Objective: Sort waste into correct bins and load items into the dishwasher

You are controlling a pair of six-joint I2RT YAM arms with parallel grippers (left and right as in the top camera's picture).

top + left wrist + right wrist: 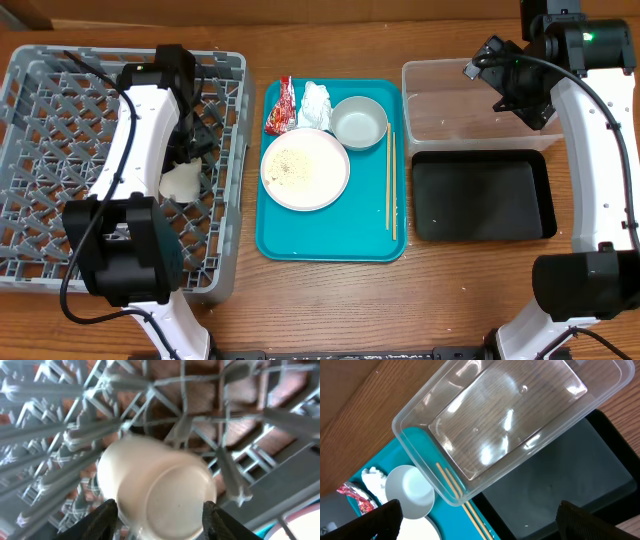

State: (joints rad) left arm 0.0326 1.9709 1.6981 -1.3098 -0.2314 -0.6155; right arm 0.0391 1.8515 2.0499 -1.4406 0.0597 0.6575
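Two arms work at a wooden table. At the left of the overhead view lies the large square grey plastic dish rack (40, 90), and a small white round cup (182, 184) rests on its side in the rack's right half. In the left wrist view the left gripper (160, 506) straddles this cup, its dark fingers (102, 522) close against either side; the picture is blurred and we cannot tell whether they press it.

The right gripper (479, 505) hangs released, jaws wide and holding nothing, over the clear plastic rectangular tub (450, 110) at upper right. Just below the tub sits the shallow black rectangular tray (480, 195).

At centre, a teal serving tray (330, 235) carries a white round plate (338, 190) strewn with pale rice-like grains (295, 160), a white bowl (359, 122) above it, a crinkled red snack wrapper (280, 108) and a crumpled white tissue (316, 100) at its upper left, and thin wooden chopsticks (391, 185) along its right edge.
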